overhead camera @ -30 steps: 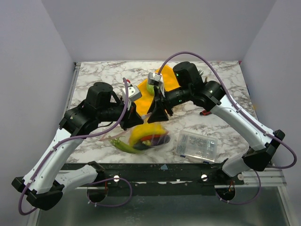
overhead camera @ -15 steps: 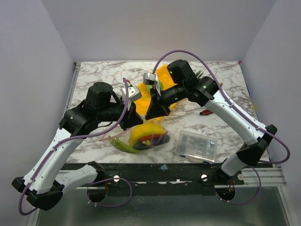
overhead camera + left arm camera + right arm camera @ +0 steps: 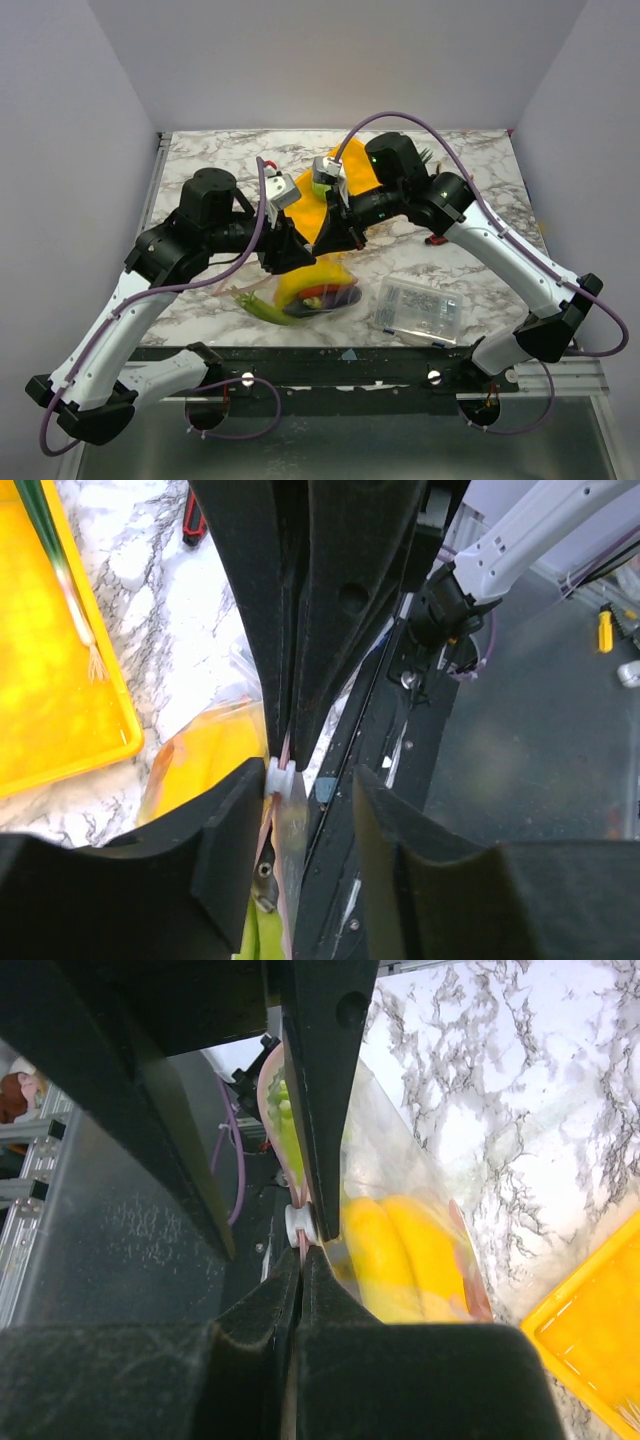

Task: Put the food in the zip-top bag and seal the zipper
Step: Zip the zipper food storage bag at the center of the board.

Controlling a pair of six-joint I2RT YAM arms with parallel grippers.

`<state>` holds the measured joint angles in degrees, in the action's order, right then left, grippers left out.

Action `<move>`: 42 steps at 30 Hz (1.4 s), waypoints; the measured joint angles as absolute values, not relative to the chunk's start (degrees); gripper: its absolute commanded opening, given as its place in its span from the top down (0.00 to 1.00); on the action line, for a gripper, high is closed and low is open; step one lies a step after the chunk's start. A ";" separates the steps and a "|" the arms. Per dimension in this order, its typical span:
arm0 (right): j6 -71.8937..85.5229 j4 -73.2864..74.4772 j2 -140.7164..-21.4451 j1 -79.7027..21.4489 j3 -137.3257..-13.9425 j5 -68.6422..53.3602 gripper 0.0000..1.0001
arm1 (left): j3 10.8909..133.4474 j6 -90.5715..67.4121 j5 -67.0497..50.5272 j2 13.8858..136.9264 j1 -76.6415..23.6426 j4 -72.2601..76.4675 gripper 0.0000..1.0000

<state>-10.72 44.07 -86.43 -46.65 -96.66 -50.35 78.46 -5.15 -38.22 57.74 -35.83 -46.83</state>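
Note:
The zip-top bag [image 3: 312,290] hangs between both grippers high above the table. Yellow bananas [image 3: 400,1250], a green piece and something red show through it. My right gripper [image 3: 303,1257] is shut on the pink zipper [image 3: 266,1100], right beside its white slider [image 3: 297,1224]. My left gripper [image 3: 315,815] is open; the slider [image 3: 281,777] and bag edge lie against its left finger [image 3: 225,865], with a gap to the other finger. A white-green leek [image 3: 60,580] lies in the yellow tray [image 3: 50,700].
A rigid clear box of small parts [image 3: 420,308] sits at the front right. The red utility knife [image 3: 437,240] lies right of the tray [image 3: 318,205]. The two wrists nearly touch over the bag. Beyond the front edge is the black rail [image 3: 340,365].
The right gripper has closed on the zipper beside the slider. The left gripper, shut on the bag's edge before, has now opened. The bag stays in place.

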 measured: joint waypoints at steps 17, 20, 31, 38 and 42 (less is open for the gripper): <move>-2.00 31.92 -78.91 -47.51 -86.32 -37.74 1.00 | 79.05 -5.78 -35.22 58.65 -35.22 -45.54 1.00; 2.00 25.04 -75.29 -47.70 -81.28 -33.30 1.00 | 79.02 -5.78 -33.89 57.69 -35.22 -45.28 1.00; 8.34 16.84 -72.44 -47.72 -75.59 -24.18 1.00 | 79.02 -5.56 -28.23 55.51 -35.24 -49.56 1.00; 8.95 15.55 -72.44 -47.68 -74.61 -20.38 1.00 | 79.02 -5.69 -23.46 51.79 -35.24 -54.02 1.00; 9.34 14.33 -72.42 -46.83 -72.73 -19.16 1.00 | 78.15 -6.22 -21.08 49.89 -35.24 -56.45 1.00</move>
